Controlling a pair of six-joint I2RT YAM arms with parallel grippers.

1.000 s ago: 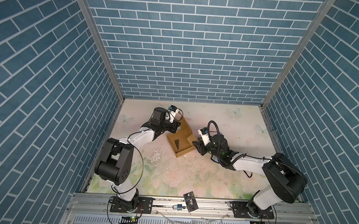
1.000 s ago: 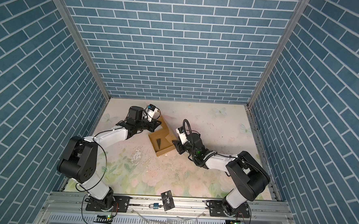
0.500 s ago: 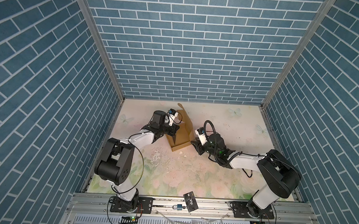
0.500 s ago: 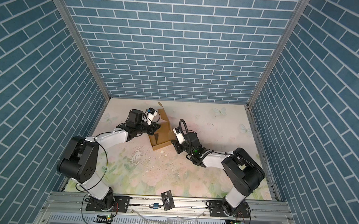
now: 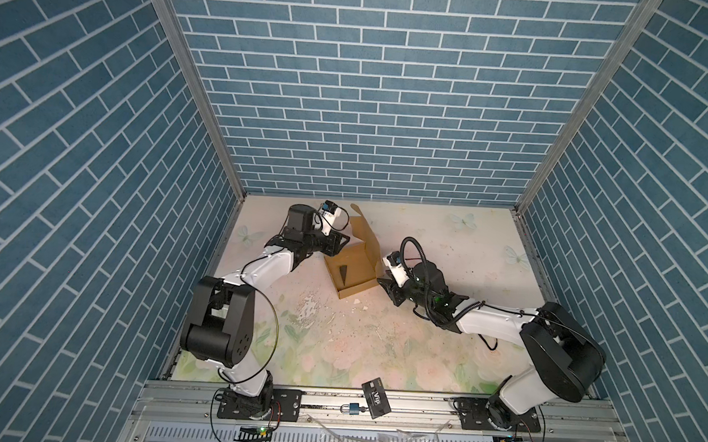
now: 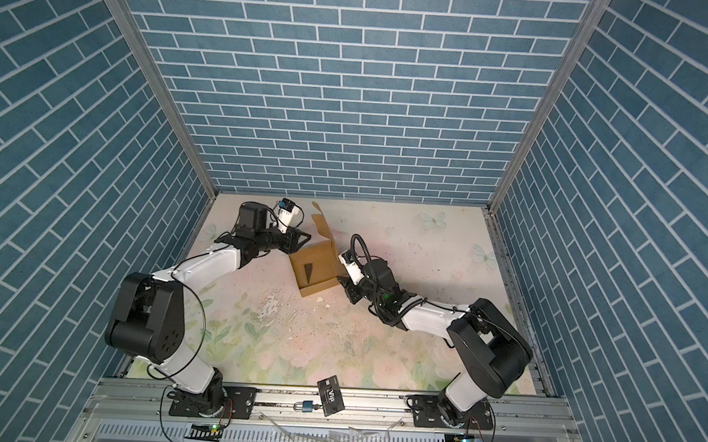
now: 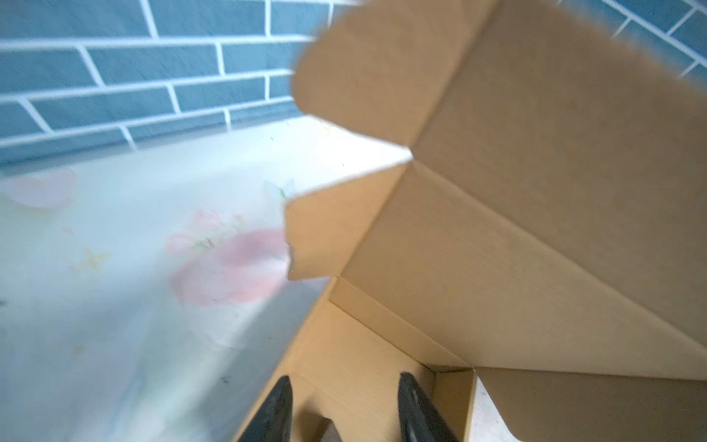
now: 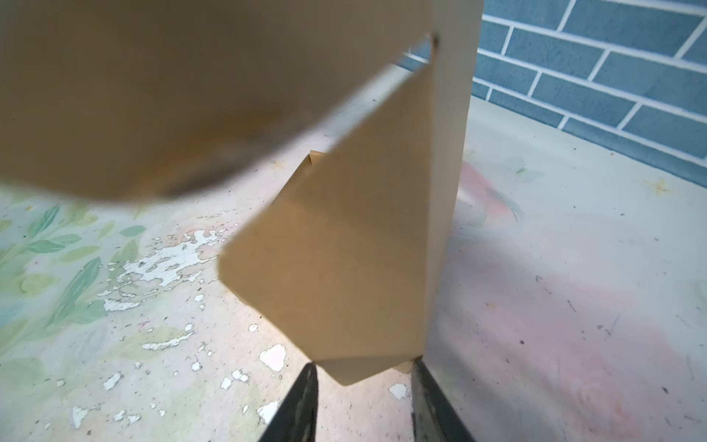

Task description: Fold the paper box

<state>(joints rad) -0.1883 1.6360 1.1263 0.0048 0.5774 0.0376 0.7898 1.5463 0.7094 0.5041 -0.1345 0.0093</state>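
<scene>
Half-folded paper box between two spread pairs of fingers

The paper box (image 5: 352, 269) rests on the floral surface (image 5: 421, 342), its shallow tray lying between the left fingers (image 7: 416, 411) and the right fingers (image 8: 302, 405). Its lid panel stands upright on the tray edge nearer the right fingers. The left fingers are apart and grip nothing, their tips over the tray's rim with an inner corner just ahead of them. The right fingers are also apart, and the corner of a loose flap hangs between their tips, unclamped. A black VIP card (image 5: 375, 399) lies well apart from both.
</scene>
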